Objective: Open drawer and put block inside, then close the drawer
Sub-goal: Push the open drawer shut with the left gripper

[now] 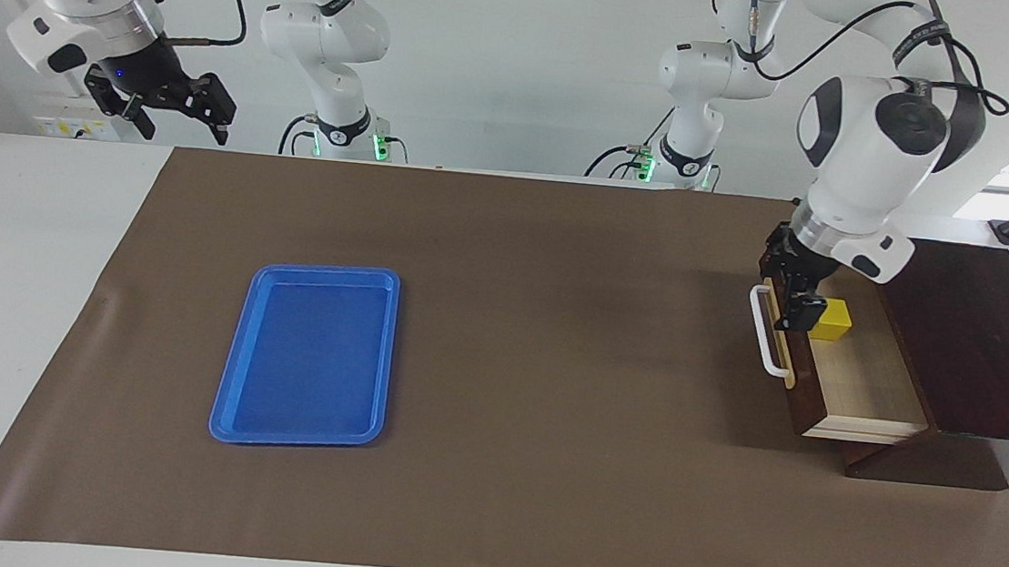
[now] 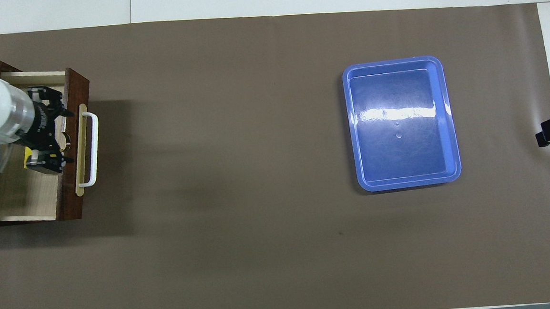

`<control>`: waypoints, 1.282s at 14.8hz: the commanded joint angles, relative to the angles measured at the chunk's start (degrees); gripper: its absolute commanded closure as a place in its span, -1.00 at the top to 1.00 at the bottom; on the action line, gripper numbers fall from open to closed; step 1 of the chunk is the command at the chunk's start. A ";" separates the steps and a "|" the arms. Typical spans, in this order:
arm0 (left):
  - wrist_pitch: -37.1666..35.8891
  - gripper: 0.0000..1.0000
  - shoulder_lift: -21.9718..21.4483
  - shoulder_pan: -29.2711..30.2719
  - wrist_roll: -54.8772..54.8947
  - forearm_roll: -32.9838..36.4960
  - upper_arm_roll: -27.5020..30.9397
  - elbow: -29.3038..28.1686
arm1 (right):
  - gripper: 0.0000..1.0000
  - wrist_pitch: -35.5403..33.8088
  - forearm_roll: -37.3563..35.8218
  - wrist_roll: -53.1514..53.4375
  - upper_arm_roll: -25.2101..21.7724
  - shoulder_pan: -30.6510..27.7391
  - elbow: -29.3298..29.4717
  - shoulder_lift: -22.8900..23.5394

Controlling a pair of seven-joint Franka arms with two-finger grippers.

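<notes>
Block [image 1: 832, 319] sits in open drawer [image 1: 870, 389]; no readable writing shows.

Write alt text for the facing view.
The left tool is above the open drawer, with the yellow block lying inside. The right tool waits raised; a blue tray sits mid-table.
</notes>
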 commanded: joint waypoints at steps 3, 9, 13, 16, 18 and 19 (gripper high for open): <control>9.16 1.00 -2.63 3.18 0.96 0.96 1.03 -9.30 | 1.00 2.16 -0.34 0.74 0.59 -1.07 -2.37 -1.06; 10.40 1.00 -2.11 12.14 12.54 2.88 1.12 -8.61 | 1.00 3.83 -0.34 0.65 0.59 -1.16 -3.51 -1.15; 10.49 1.00 -1.76 18.03 22.82 4.21 1.21 -7.30 | 1.00 3.92 -0.34 0.74 0.51 -0.72 -3.43 -1.23; 8.83 1.00 -2.10 17.87 26.35 4.21 1.03 -5.27 | 1.00 3.83 -0.34 0.74 0.42 -0.37 -3.16 -1.23; 5.07 1.00 -2.81 17.35 28.98 3.78 0.51 -2.91 | 1.00 3.92 -0.34 0.74 0.33 -0.28 -3.25 -1.23; 2.70 1.00 -2.81 16.99 32.13 3.42 0.07 -1.24 | 1.00 3.83 -0.34 0.74 0.33 -0.28 -3.16 -1.23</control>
